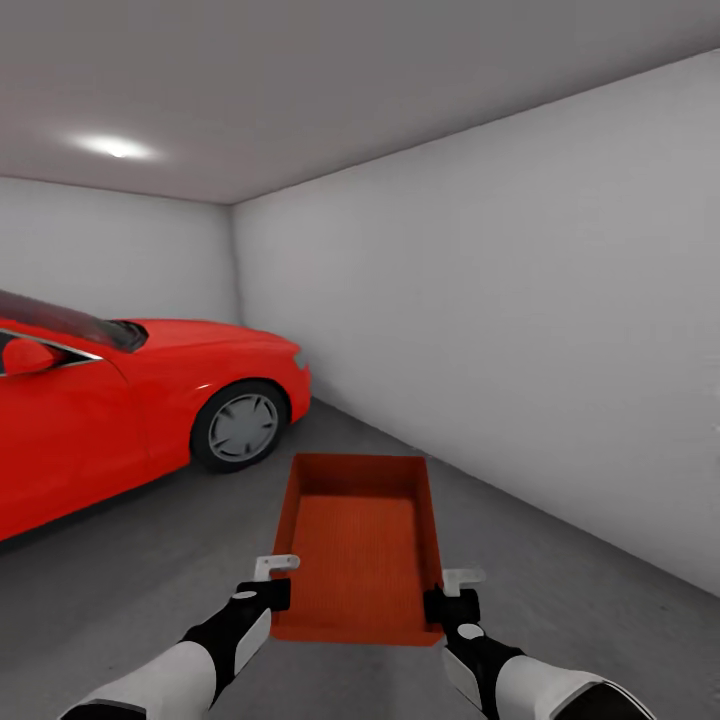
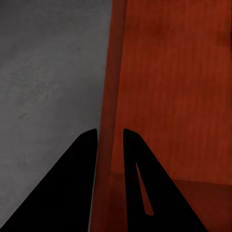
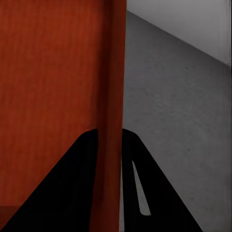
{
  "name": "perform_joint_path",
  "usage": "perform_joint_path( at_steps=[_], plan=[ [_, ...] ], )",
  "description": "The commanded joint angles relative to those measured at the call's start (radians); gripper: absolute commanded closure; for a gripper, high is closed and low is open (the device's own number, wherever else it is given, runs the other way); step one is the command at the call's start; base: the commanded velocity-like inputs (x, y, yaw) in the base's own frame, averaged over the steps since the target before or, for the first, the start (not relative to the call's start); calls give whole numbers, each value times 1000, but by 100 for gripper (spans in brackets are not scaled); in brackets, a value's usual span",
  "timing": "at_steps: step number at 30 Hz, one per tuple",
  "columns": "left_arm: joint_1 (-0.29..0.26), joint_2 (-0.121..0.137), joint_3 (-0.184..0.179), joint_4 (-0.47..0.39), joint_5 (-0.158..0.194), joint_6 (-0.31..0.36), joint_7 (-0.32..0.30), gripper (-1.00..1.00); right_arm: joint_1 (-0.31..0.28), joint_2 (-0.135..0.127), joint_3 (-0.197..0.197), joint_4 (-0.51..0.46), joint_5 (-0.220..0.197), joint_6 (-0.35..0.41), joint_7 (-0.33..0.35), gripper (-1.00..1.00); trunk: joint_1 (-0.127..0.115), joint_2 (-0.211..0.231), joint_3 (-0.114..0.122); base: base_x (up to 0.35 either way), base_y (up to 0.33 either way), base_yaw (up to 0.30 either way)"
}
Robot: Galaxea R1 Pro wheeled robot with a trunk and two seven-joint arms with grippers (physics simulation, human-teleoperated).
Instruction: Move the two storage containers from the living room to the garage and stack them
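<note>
Left gripper [image 1: 278,578]: you have it pinched on the container's left wall near the near corner; in the left wrist view [image 2: 110,137] one finger sits outside the wall and the other inside, with the wall clamped between them
Right gripper [image 1: 452,590]: you have it clamped the same way on the right wall near the near corner; the right wrist view [image 3: 110,137] shows the wall squeezed between its two dark fingers
Storage container [image 1: 358,545]: you hold this orange-red open box between both arms, its long sides running away from you, clear of the ground as far as the head view tells; its inside holds nothing
Floor [image 1: 120,580]: dark grey concrete spreads below the box and on both sides of it
Red car [image 1: 130,400]: it stands ahead on your left, its front wheel [image 1: 240,425] just beyond the box's far left corner
Garage wall [image 1: 520,330]: plain pale grey, it runs along your right side to the far corner
</note>
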Motion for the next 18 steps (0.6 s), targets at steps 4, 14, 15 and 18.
perform_joint_path(
  at_steps=[4,14,15,18],
  plan=[
    [0,6,21,-3,-1,7,13,100,-1,1,-33,-1,7,-1,0,100,1,-1,-2,321,0,-277],
    [0,5,21,-3,-1,7,13,100,-1,1,-33,-1,8,-1,0,100,1,-1,-2,321,0,-278],
    [0,5,21,-3,-1,7,13,100,-1,1,-33,-1,8,-1,0,100,1,-1,-2,321,0,-279],
    [0,5,21,-3,-1,7,13,100,-1,1,-33,-1,8,-1,0,100,1,-1,-2,321,0,-279]
  ],
)
